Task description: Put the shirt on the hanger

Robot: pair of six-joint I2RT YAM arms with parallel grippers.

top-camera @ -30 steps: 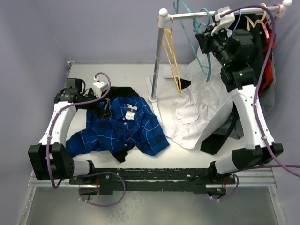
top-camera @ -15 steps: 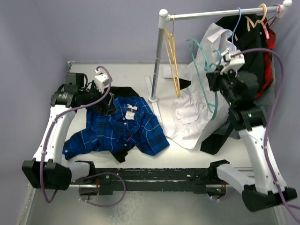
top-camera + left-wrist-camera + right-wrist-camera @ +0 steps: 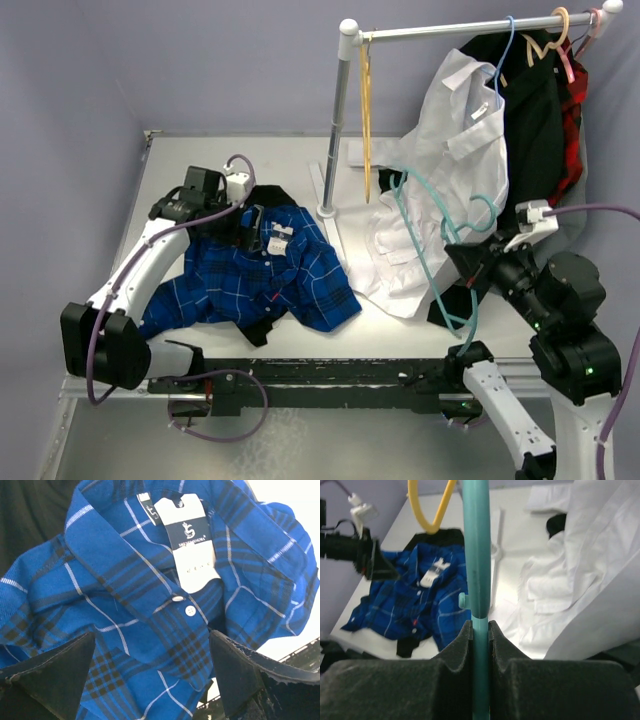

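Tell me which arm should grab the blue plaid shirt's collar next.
Left. The left gripper hovers open over the bright blue plaid shirt at its collar; the right gripper is shut on the thin teal plastic hanger, well aside.

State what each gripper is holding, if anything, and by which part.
The right gripper clamps the teal hanger by a straight bar. The left gripper is open over the shirt, holding nothing.

1 blue shirt (image 3: 250, 280), 1 teal hanger (image 3: 476, 555).
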